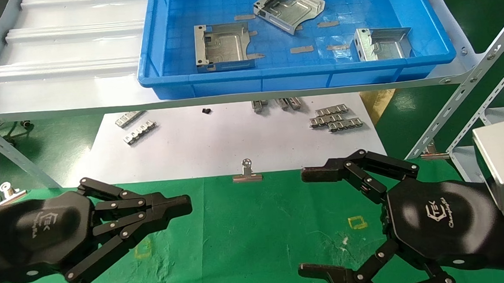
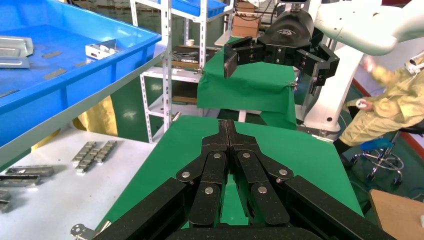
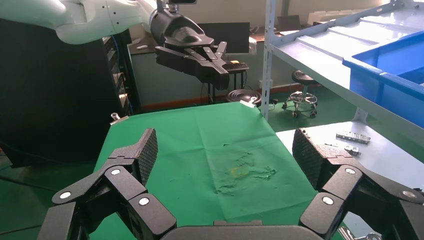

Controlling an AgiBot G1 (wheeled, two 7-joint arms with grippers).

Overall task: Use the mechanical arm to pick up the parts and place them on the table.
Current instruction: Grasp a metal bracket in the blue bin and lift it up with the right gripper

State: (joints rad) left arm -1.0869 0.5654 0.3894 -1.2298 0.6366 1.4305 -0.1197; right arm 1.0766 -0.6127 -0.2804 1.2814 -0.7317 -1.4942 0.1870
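Parts (image 1: 224, 47) sit in the blue bin (image 1: 300, 75) on the pale grey shelf (image 1: 69, 87), three of them that I can count: one at the bin's left, one (image 1: 289, 7) tilted near the back, one (image 1: 381, 44) at the right. None is in either hand. My right gripper (image 1: 311, 221) hovers over the green table (image 1: 258, 237) with its fingers (image 3: 145, 152) spread wide, nothing between them, well apart from the bin and below the shelf. My left gripper (image 1: 181, 205) hangs over the table too, fingers pressed narrow together and empty. A silver binder clip (image 1: 247, 173) rests at the cloth's far edge between both hands, beside the white sheet (image 1: 217, 143).
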